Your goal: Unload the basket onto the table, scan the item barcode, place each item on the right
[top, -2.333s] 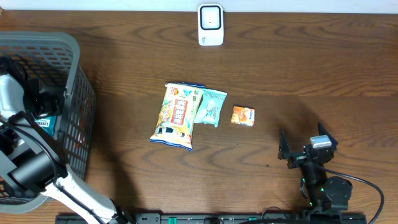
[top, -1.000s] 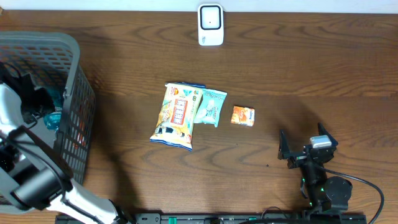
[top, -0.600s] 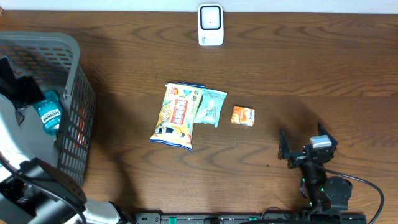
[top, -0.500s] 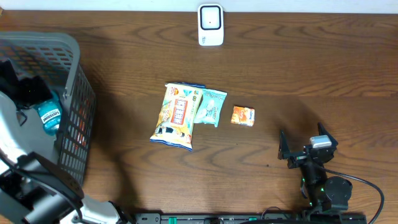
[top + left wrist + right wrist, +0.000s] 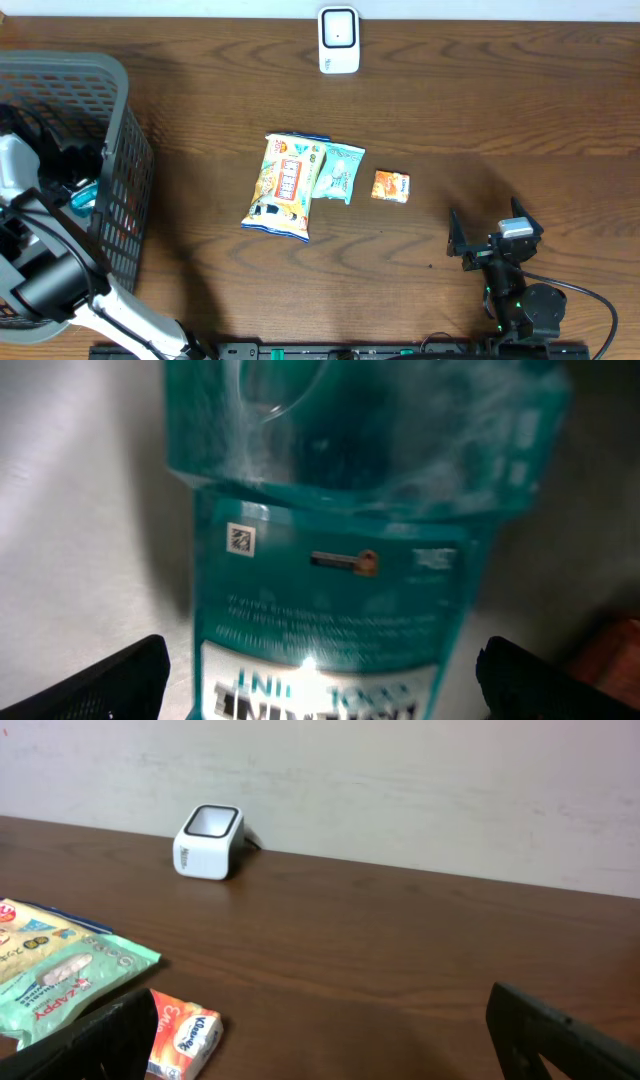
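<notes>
Grey basket (image 5: 125, 170) around teal bottle (image 5: 330, 610)

A dark brown wooden table (image 5: 500, 110) fills the overhead view, its grain running in long wavy bands along its length. The surface is matte, with soft, diffuse shadows darkening the left part and a patch at the right. Behind its far edge stands a plain off-white wall (image 5: 400, 780), faintly scuffed and evenly lit, meeting the tabletop in a straight line.
</notes>
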